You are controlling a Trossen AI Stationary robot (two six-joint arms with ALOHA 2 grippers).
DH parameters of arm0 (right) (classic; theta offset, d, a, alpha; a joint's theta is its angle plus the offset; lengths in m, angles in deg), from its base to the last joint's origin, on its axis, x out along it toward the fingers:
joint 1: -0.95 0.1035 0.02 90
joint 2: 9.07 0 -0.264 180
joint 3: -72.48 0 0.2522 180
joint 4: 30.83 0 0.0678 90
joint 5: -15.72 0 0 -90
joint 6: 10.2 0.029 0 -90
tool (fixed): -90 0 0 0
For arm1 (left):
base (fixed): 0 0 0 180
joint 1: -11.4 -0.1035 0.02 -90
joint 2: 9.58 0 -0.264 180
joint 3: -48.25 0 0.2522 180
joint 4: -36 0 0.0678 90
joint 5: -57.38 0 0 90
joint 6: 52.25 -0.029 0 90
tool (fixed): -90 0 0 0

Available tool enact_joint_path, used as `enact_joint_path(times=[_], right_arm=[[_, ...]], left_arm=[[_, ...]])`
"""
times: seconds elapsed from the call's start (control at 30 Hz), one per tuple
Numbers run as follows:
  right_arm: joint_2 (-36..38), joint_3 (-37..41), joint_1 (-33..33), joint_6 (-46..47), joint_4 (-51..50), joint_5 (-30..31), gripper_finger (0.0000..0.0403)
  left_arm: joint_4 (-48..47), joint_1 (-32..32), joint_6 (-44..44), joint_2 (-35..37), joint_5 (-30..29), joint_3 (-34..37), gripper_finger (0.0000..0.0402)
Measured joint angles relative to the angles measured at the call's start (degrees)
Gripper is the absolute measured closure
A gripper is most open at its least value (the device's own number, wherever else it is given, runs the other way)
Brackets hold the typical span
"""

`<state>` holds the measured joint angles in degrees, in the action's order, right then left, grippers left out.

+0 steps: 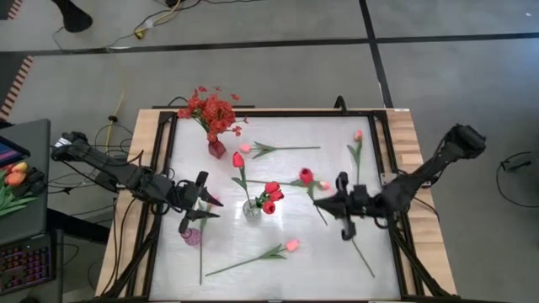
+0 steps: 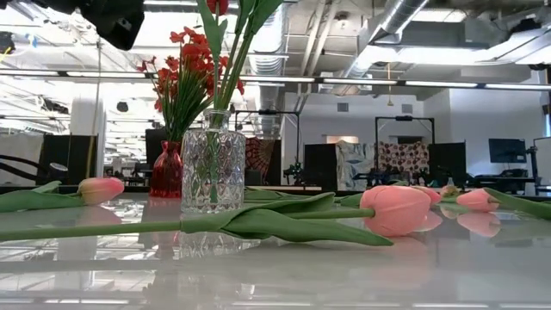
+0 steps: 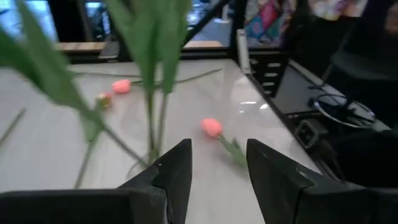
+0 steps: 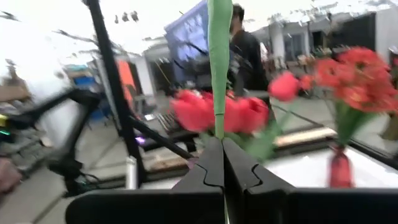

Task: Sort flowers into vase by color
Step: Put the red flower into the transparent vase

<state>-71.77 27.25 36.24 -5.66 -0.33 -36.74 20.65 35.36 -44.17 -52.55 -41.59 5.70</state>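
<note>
A clear glass vase (image 1: 251,209) (image 2: 213,159) holds red tulips (image 1: 271,195). A red vase (image 1: 216,149) (image 2: 166,172) holds the bushy red spray (image 1: 210,109). A small pink vase (image 1: 192,237) stands near the table's left side. Pink tulips (image 1: 292,245) (image 1: 244,147) (image 1: 358,135) lie flat on the table. My left gripper (image 1: 210,200) (image 3: 217,168) is open, left of the clear vase and facing its stems (image 3: 152,118). My right gripper (image 1: 320,202) (image 4: 222,146) is right of the clear vase, shut on a green stem; a red bud (image 1: 306,175) shows just beyond it. My right gripper pinches a thin green stem (image 4: 219,118) between its two shut fingers. It comes in from the table's right side, about level. The stem runs on from the fingertips and leaves the wrist view, so its bud is out of that view.
The white table top has a dark frame (image 1: 168,135) around it. A loose stem (image 1: 364,259) lies near the right arm. More pink tulips (image 2: 396,209) (image 2: 99,189) lie close to the low camera. Off the table's left stands a tray of spare flowers (image 1: 13,181).
</note>
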Motion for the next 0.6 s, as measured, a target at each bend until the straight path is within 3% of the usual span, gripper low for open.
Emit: enact_joint_path(times=[0.2, 0.6], right_arm=[[-9.5, -4.0, 6.5, -5.1, 10.3, 2.0, 0.0387], [-36.1, -26.2, 5.1, -6.5, 10.3, 1.6, 0.0387]], left_arm=[[8.6, 3.2, -2.8, -3.9, 3.8, 0.0, 0.0262], [35.5, 9.2, -5.0, -20.6, 4.2, 0.0, 0.0262]])
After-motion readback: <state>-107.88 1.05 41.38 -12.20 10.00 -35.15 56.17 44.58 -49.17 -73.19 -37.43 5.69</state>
